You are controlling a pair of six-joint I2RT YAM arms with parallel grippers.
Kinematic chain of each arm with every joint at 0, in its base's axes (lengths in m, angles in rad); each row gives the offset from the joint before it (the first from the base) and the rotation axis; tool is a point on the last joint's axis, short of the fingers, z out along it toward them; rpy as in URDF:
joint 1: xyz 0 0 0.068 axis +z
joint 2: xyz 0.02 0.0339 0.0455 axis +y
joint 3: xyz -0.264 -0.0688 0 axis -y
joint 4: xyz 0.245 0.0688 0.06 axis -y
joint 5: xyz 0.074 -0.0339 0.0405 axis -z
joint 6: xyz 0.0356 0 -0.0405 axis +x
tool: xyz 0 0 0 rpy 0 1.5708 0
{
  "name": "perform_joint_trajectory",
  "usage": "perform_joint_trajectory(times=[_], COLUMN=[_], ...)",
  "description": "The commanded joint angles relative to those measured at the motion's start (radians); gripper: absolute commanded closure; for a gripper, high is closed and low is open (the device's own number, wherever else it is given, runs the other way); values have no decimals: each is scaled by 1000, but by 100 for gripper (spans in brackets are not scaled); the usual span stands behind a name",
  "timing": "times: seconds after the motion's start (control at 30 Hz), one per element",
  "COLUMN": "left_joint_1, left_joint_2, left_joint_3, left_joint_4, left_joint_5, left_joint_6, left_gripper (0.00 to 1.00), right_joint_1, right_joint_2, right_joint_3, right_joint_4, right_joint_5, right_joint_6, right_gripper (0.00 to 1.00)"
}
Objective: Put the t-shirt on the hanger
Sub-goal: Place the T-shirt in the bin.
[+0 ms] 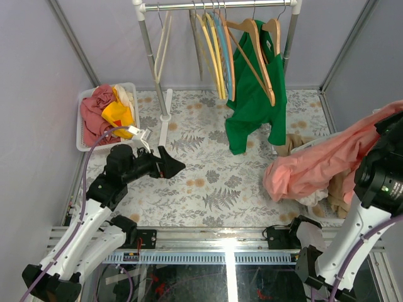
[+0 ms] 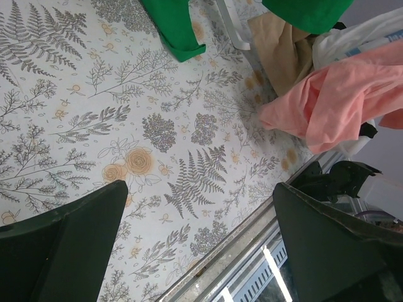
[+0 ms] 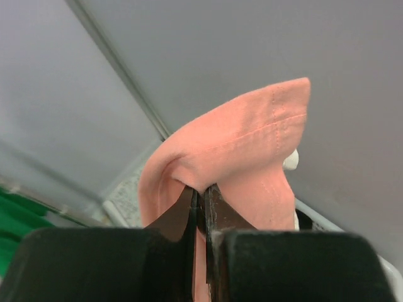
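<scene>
The salmon t-shirt (image 1: 321, 165) hangs lifted over the right side of the table, above a pile of clothes. My right gripper (image 1: 391, 121) holds its upper end at the right edge. In the right wrist view the gripper (image 3: 202, 192) is shut on a fold of the t-shirt (image 3: 252, 138). The wooden hanger (image 1: 259, 53) hangs on the rail by its metal hook, against a green shirt (image 1: 252, 107). My left gripper (image 1: 176, 167) is open and empty over the table's left middle. The left wrist view shows its fingers (image 2: 69, 245) wide apart and the t-shirt (image 2: 334, 100) at the right.
A white basket (image 1: 80, 126) at the back left holds dusty-red and yellow clothes. The rail (image 1: 214, 5) on its post (image 1: 151, 63) carries thin coloured hangers (image 1: 217, 50) and a cream one (image 1: 162, 44). Tan clothes (image 1: 293, 143) lie under the t-shirt.
</scene>
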Motion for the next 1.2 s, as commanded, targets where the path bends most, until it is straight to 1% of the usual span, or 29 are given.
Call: perform_joint_trajectory(times=[0.0,0.07,0.13,0.3,0.33,0.37,0.4,0.43,0.47,0.5,0.57,0.63,0.67,0.7,0.73,0.8,0.9,1.03,1.17], left_joint_1=[-18,-33,-55,-84,-85,-87,-89,-92,-100,-114,-175,-275,-329,-385,-429,-491,-543,-619,-648], left_joint_2=[8,8,9,8,11,21,39,57,73,89,124,176,217,262,311,393,508,686,835], left_joint_3=[-3,-1,-1,-1,-3,-2,3,9,14,23,39,56,70,88,103,120,145,232,294], left_joint_4=[45,40,37,33,38,43,44,47,51,61,108,168,195,216,237,296,399,491,591], left_joint_5=[16,10,-4,-22,-14,0,10,17,13,4,-41,-125,-163,-208,-242,-276,-295,-340,-353], left_joint_6=[16,17,16,16,16,16,14,10,-1,-15,-51,-92,-103,-109,-111,-112,-108,-65,-38], left_gripper=[0,0,0,0,0,0,0,0,0,0,0,0,0,0,0,0,0,0,0], right_joint_1=[-1,-2,-2,-1,-1,-1,-2,-1,-1,-1,-2,-1,-1,-1,-1,-1,-1,-1,-1], right_joint_2=[-13,-15,2,75,88,100,100,95,85,74,50,26,16,9,2,-16,-56,-102,-118], right_joint_3=[-157,-267,-341,-471,-483,-489,-494,-501,-512,-518,-520,-504,-489,-466,-442,-392,-364,-349,-341], right_joint_4=[85,91,97,118,115,113,112,115,122,126,125,116,108,92,76,44,23,9,-4], right_joint_5=[110,111,96,4,-27,-63,-102,-133,-166,-197,-257,-307,-326,-339,-349,-372,-429,-494,-514], right_joint_6=[-27,-19,-13,18,26,30,34,43,54,65,93,111,119,126,128,130,149,175,176], right_gripper=[100,100,100,100,95,84,70,47,32,25,15,5,2,0,0,0,0,0,0])
